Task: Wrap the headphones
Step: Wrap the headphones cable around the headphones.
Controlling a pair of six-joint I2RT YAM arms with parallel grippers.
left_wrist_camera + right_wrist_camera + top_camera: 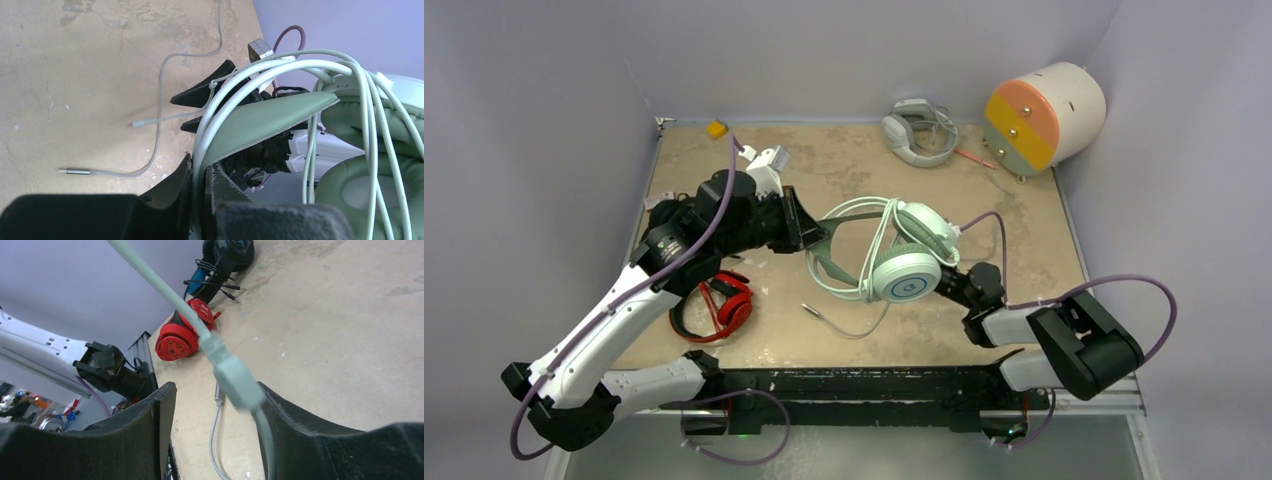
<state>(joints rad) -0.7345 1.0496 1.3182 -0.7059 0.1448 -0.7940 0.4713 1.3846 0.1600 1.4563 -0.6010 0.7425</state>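
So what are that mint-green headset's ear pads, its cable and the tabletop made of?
Ear pads of the mint headset: seemingly soft leatherette or vinyl, matte, smooth and puffy. Cable: pale rubbery plastic, lying in loose curves. Table: beige board, matte, blotchy with worn patches; wood or laminate, hard to tell.

Left gripper (pixel 200 169) clamped shut; right gripper's (pixel 215 390) jaws apart; arms angled inward.
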